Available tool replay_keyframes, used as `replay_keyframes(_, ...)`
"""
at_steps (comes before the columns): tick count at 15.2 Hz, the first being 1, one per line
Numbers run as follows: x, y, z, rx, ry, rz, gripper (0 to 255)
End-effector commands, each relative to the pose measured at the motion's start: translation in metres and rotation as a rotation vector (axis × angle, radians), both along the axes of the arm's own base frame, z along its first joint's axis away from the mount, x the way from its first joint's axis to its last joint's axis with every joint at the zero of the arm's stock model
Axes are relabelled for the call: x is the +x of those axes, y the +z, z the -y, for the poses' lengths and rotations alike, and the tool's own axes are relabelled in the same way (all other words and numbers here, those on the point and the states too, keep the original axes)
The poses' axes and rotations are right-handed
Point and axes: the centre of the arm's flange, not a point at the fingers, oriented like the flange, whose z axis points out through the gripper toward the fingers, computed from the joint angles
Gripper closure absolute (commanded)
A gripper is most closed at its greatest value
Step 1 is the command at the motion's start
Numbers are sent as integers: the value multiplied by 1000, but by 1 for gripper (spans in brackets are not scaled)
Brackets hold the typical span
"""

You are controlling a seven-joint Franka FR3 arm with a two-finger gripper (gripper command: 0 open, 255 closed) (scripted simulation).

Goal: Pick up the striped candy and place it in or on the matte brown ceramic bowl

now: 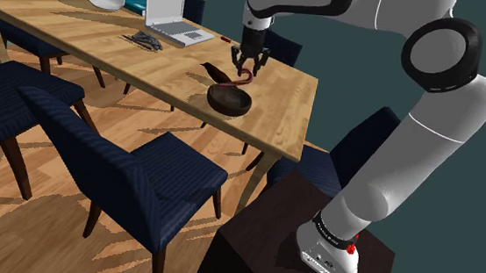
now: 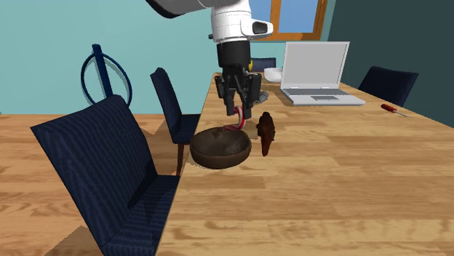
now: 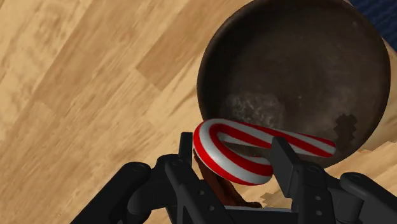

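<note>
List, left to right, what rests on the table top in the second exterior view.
brown bowl → dark brown figurine → open laptop → red-handled screwdriver. Left out: the claw and the striped candy it clasps, since both hang over the bowl.

This looks like a home dining room: a long wooden desk (image 1: 81, 36), dark blue chairs (image 1: 155, 173) around it, a laptop (image 1: 173, 7) toward 12 o'clock, and a wood floor (image 1: 50, 232).
</note>
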Motion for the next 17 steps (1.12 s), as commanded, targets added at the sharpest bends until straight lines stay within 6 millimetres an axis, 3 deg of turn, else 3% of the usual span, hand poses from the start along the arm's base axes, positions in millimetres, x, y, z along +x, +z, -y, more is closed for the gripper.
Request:
replay_keyframes(1, 2, -9, -2, 0, -1, 0, 255)
replay_keyframes(12, 2, -67, -2, 0, -1, 0, 255)
replay_keyframes(13, 2, -59, -1, -2, -4, 3, 255)
replay_keyframes(14, 2, -59, -1, -2, -4, 3, 0)
replay_keyframes(16, 13, -52, -3, 84, 466, 22, 0)
replay_keyframes(17, 9, -54, -1, 46, 174, 24, 0)
